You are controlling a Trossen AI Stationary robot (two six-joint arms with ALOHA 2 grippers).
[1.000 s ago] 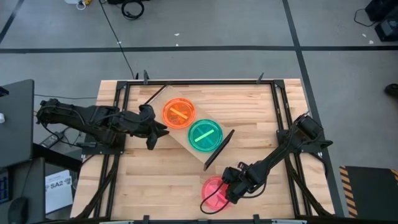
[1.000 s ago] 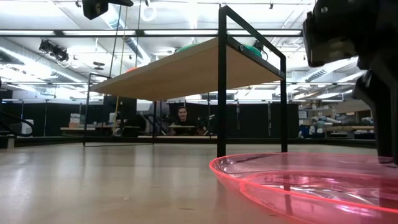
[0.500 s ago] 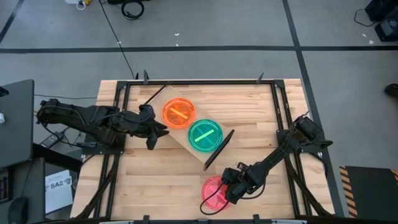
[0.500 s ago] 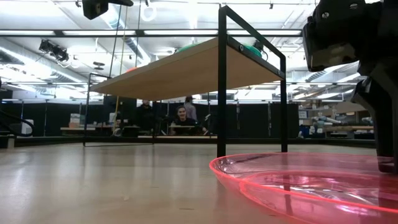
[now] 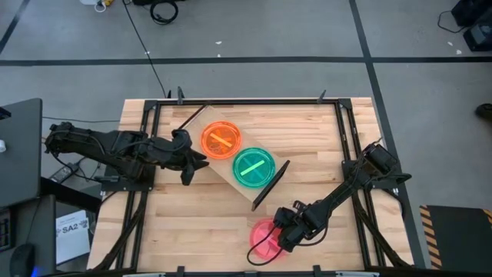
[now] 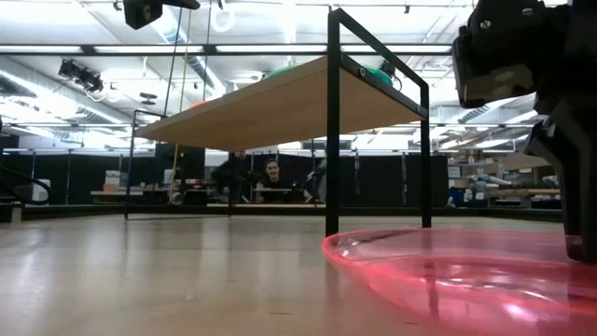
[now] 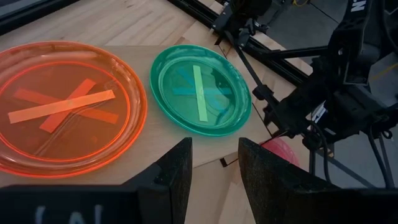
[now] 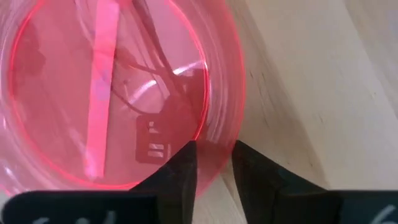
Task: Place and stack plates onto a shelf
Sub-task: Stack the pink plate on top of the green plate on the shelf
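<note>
A pink plate (image 5: pixel 264 237) lies flat on the table near its near edge, large in the low view (image 6: pixel 448 271). My right gripper (image 5: pixel 283 237) is closing on the plate's right-hand rim. The light-wood shelf (image 5: pixel 247 141) stands slanted mid-table on dark end panels. It carries an orange plate (image 5: pixel 221 141) and a green plate (image 5: pixel 254 167) side by side. My left gripper (image 5: pixel 196 163) hovers open at the shelf's left end, touching nothing. In its wrist view the orange plate (image 7: pixel 62 112) and the green plate (image 7: pixel 199 96) lie ahead of the gripper (image 7: pixel 216 174). My right gripper is closing on the pink plate's rim (image 8: pixel 217 149) on the side toward the table's right. One finger (image 8: pixel 185 169) lies over the plate's inside and the other finger (image 8: pixel 252 177) outside it, the rim between them. They come slanting down from the right.
Dark frame rails (image 5: pixel 347 131) run along the table's left, right and far sides. A stretch of bare slatted wood (image 5: pixel 192 223) lies left of the pink plate. Beyond the table a person (image 6: pixel 272 173) shows under the shelf (image 6: pixel 252 107).
In the low view the pink plate has shifted slightly as my right gripper closes. Its near rim now sits a little farther right, and the second, lower rim line no longer shows. The left arm has kept still.
</note>
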